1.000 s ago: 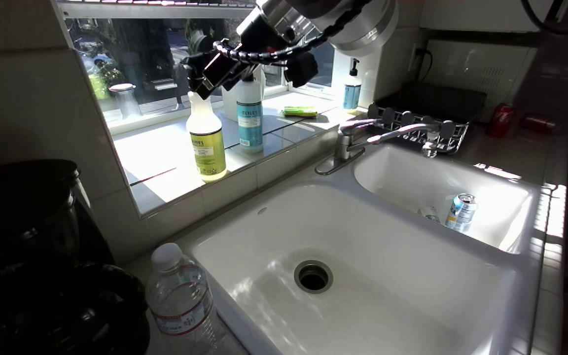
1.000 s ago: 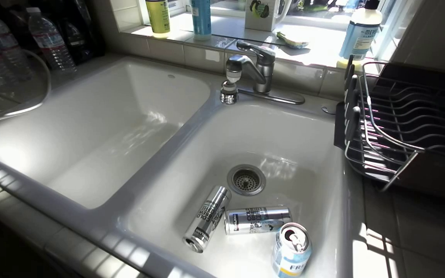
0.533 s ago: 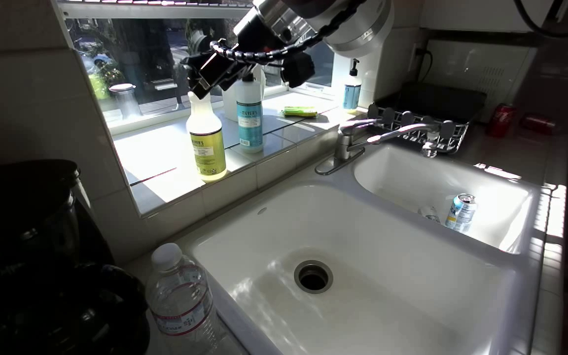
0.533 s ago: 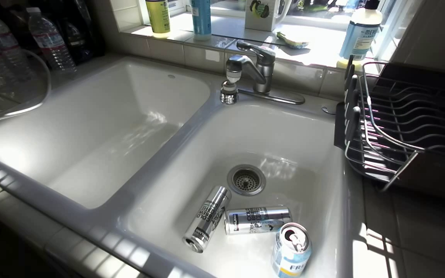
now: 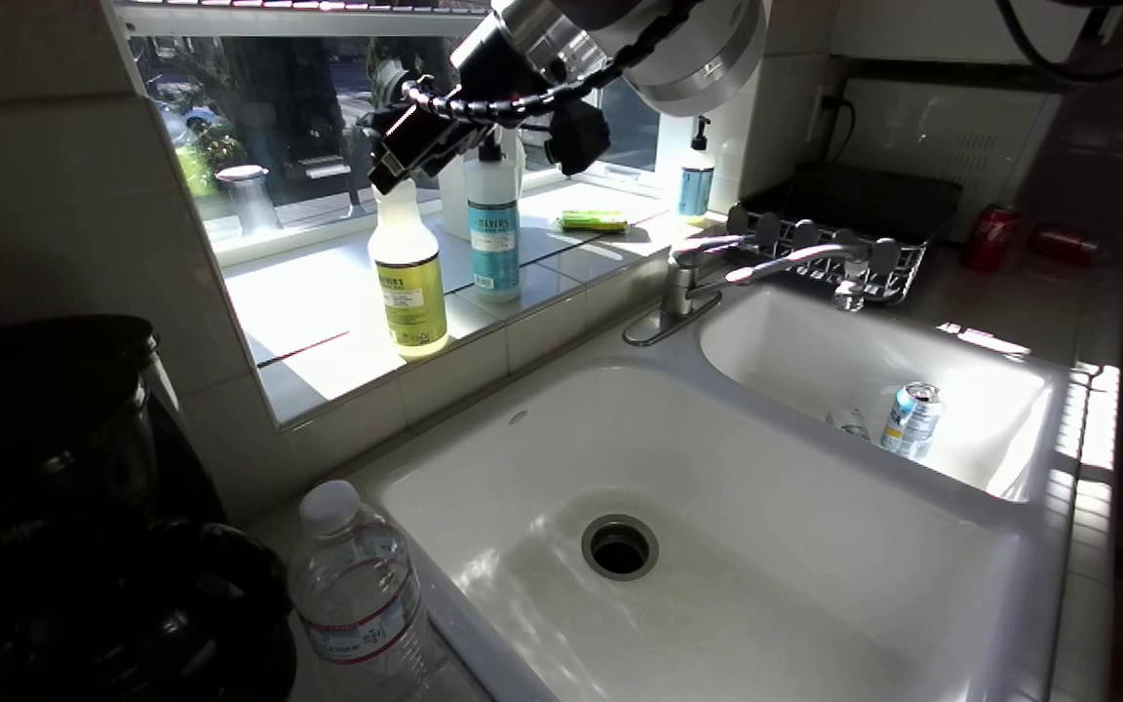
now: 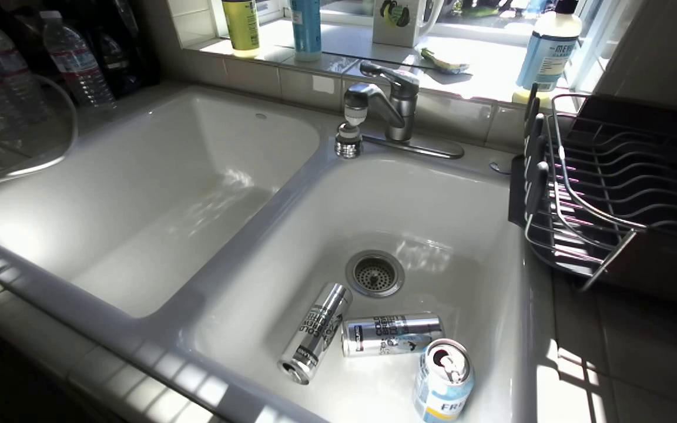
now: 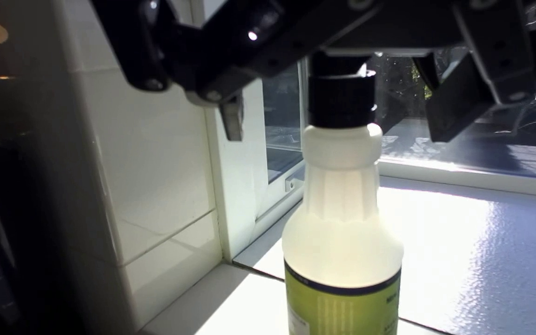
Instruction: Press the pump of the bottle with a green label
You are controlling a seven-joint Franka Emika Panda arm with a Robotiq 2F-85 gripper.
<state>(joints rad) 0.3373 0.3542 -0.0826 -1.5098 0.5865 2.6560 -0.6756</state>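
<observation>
The bottle with a yellow-green label [image 5: 412,302] stands upright on the windowsill in both exterior views; its top is cut off in an exterior view [image 6: 241,26]. In the wrist view the bottle [image 7: 342,251] stands upright, with a black collar [image 7: 341,100] on its neck. The pump above the collar is mostly hidden by the gripper. My gripper [image 7: 338,135] is open, with one finger to each side of the collar and gaps between. In an exterior view the gripper [image 5: 386,175] is at the bottle's top. I cannot tell whether it touches the pump.
A blue-label bottle [image 5: 494,244] stands beside it, near a white mug [image 6: 397,23]. Another blue-label pump bottle [image 5: 696,180] is farther along. The faucet [image 5: 683,283], double sink [image 5: 659,375], dish rack [image 6: 597,235] and a water bottle [image 5: 357,595] are near. Cans [image 6: 394,335] lie in the sink.
In an exterior view the arm and gripper have shifted slightly left over the yellow-green-label bottle. The bottle has not visibly moved.
</observation>
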